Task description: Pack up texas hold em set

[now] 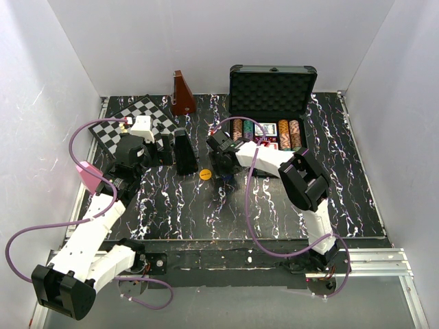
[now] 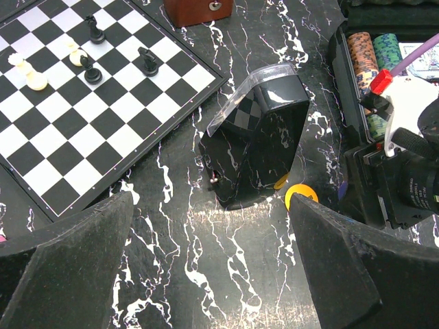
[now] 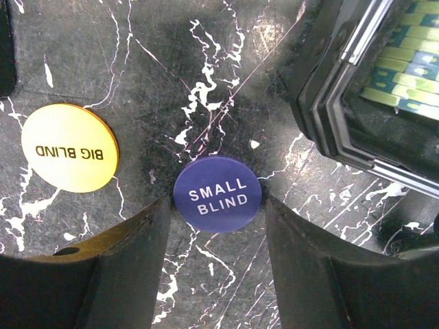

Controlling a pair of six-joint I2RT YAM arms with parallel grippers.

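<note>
Right claw [image 3: 218,205] is low over the table [image 3: 226,82], jaws straddling the blue button [image 3: 217,195] (reads SMALL BLIND). Fingers [image 3: 123,260] sit right at its rim, can't tell if they actually pinch it. Blue button lies flat, near a corner of the open case [image 3: 329,103]. Yellow button [image 3: 68,147] lies beside it, apart. Chips [image 1: 288,133] sit in the case. Left claw [image 2: 212,274] is spread wide, nothing in it, near the chessboard [image 2: 82,103].

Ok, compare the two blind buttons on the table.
The yellow button reads BIG BLIND in dark letters; the blue button reads SMALL BLIND in white. Blue lies between the right tool's fingers, yellow outside them. Both are round discs lying flat on the table, outside the case.
</note>
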